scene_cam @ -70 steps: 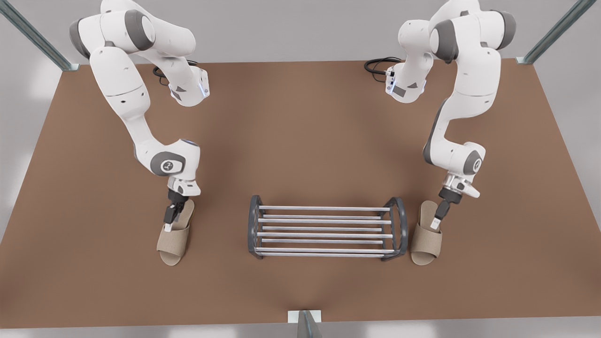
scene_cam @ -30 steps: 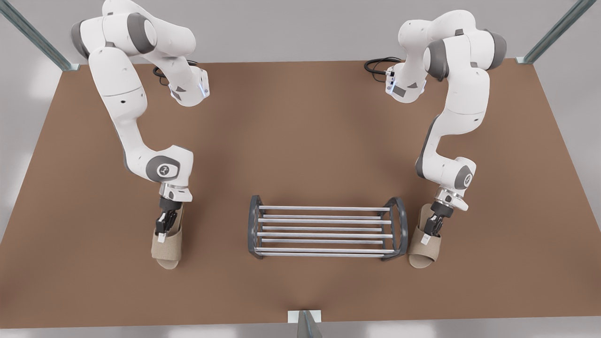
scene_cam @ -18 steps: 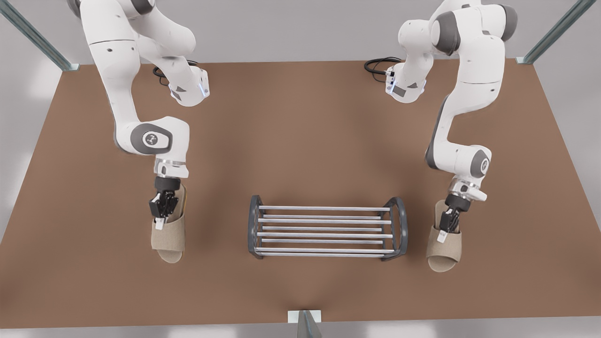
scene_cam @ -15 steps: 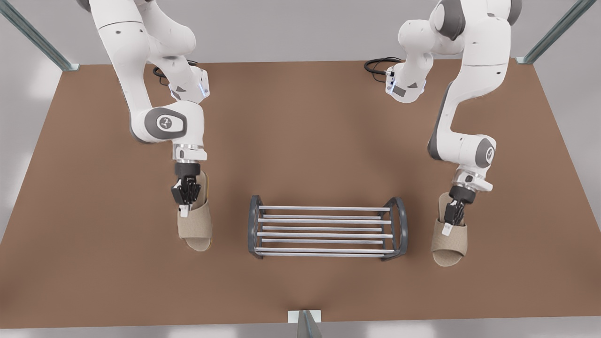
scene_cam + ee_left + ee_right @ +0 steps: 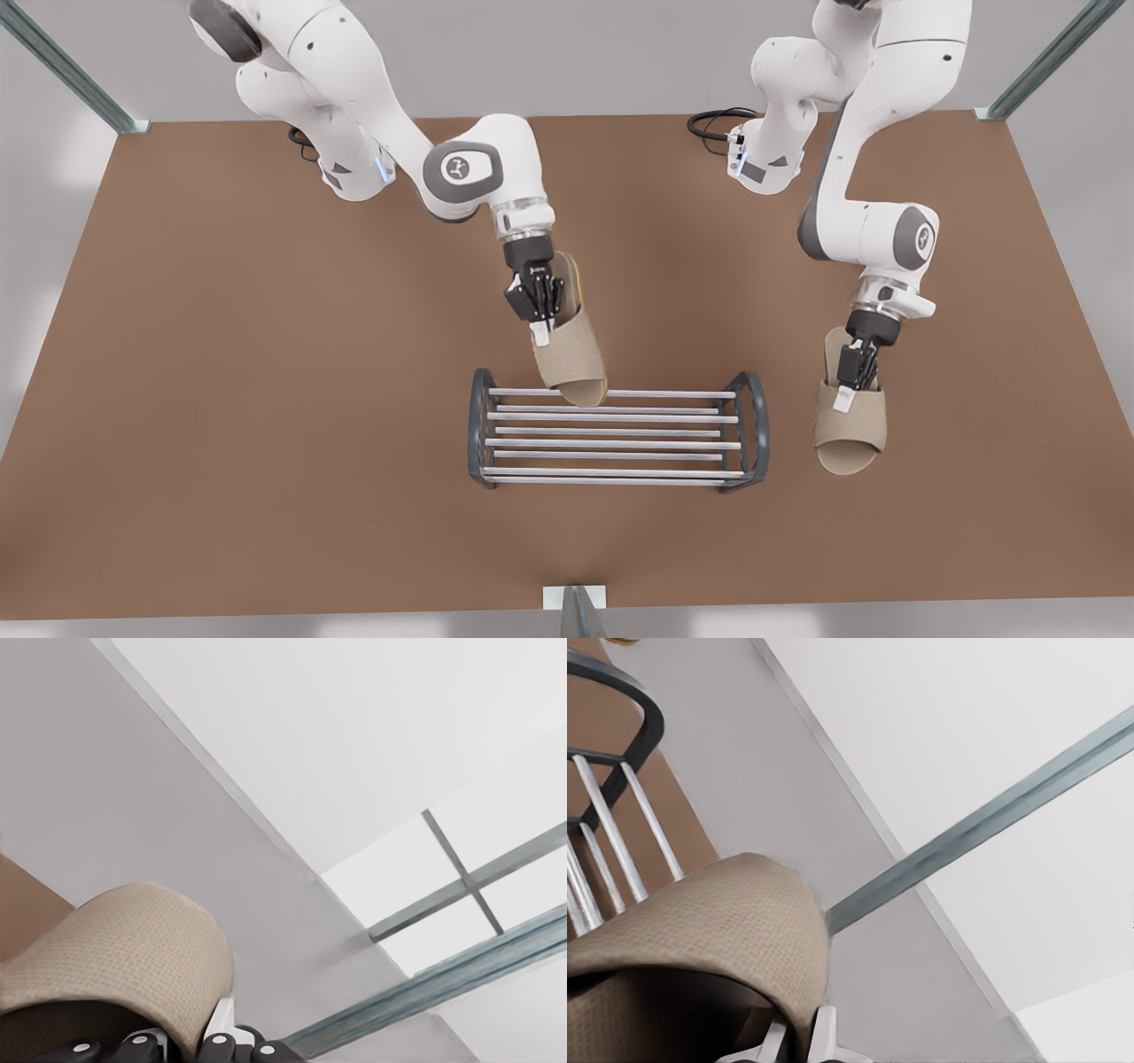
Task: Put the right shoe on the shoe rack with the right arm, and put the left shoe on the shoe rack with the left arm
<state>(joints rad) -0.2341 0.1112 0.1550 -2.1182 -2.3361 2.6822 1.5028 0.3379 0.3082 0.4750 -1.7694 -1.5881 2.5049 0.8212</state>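
My left gripper [image 5: 536,312] is shut on the strap edge of the left shoe [image 5: 571,359], a beige open-toe slipper. It hangs tilted in the air, its toe over the back bars of the shoe rack [image 5: 749,424]. That slipper's strap [image 5: 124,948] arches in front of the left wrist camera. My right gripper [image 5: 852,377] is shut on the right shoe [image 5: 850,430], a matching slipper held off the rack's end at the front view's right. In the right wrist view the right shoe's strap [image 5: 718,921] is close up, with the shoe rack's dark arched end frame [image 5: 629,700] beside it.
The brown table [image 5: 221,399] spreads wide around the rack. Both arm bases and a black cable [image 5: 713,120] sit at the table's far edge. Metal posts [image 5: 1045,58] stand at the far corners, and a small bracket [image 5: 576,602] sits at the near edge.
The left arm has lifted its slipper and swung it from the front view's left to above the rack's back bars. The right arm has raised its slipper a little beside the rack.
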